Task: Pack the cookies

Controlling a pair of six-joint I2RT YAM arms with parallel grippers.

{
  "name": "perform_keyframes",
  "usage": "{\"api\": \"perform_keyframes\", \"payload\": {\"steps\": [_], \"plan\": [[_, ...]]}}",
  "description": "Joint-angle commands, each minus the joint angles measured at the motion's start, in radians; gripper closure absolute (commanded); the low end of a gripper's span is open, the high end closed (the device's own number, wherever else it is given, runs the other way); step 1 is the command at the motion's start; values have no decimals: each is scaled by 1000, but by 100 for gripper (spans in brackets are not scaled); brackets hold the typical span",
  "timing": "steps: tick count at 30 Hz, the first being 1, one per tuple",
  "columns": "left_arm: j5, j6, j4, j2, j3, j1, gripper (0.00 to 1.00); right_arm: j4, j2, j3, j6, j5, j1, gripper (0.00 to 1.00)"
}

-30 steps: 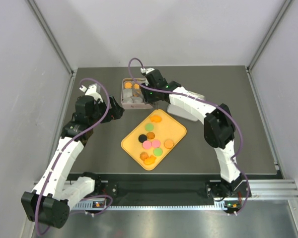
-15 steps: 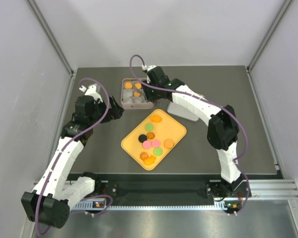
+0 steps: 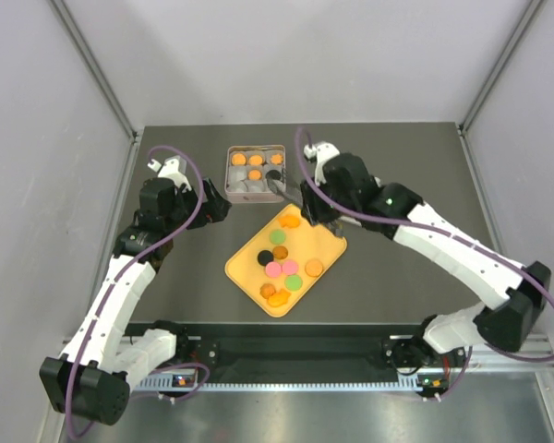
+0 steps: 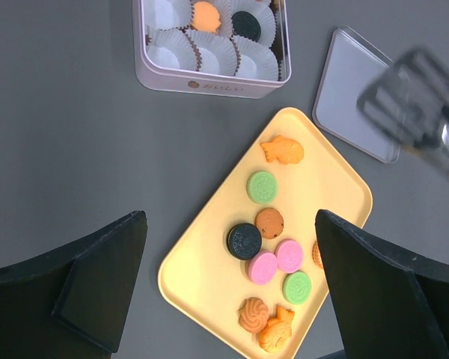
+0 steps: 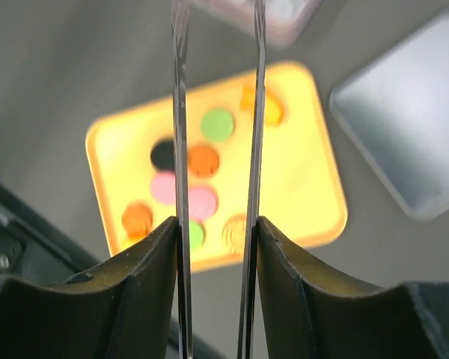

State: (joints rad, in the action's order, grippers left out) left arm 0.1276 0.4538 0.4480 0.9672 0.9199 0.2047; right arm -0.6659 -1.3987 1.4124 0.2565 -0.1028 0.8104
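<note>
- Lying nearest on the desk [image 3: 194, 286], a yellow tray [image 3: 331, 245] is seen with loose cookies [image 4: 263, 267] spread over it. Orange, pink, green and black ones are shown, and two of the orange are fish-shaped.
- The left hand [image 3: 218, 209] is poised above the desk to the left of the tray. It is released, with its fingers [image 4: 97, 277] spread wide and nothing between them.
- The right hand [image 3: 311, 209] is hung over the tray's far corner, close to the tin's right side. In the right wrist view its two thin blades are seen parallel and parted, with nothing gripped.
- A grey lid [image 4: 352, 97] is laid flat on the desk just right of the tray's far corner. It is shown plainly in both wrist views but is largely covered by the right arm in the top view.
- Farthest away, an open tin [image 4: 172, 78] is set, lined with white paper cups [image 4: 209, 48].
- In the top view several orange cookies and a black one are seen in the cups. In the left wrist view only the near rows are caught: one orange cookie, one black one and cups left unfilled.
</note>
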Motion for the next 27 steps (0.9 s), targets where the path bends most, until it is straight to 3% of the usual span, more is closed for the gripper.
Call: {"api": "perform_keyframes", "payload": {"steps": [1, 9, 27], "plan": [[12, 6, -48, -8, -10, -7, 1, -108, 95, -99, 33, -35, 38, 57], [14, 6, -51, -10, -10, -7, 1, -254, 233, -295, 102, -32, 113, 57], [15, 6, -49, -7, -10, -7, 1, -316, 205, -339, 107, 0, 165, 55]]}}
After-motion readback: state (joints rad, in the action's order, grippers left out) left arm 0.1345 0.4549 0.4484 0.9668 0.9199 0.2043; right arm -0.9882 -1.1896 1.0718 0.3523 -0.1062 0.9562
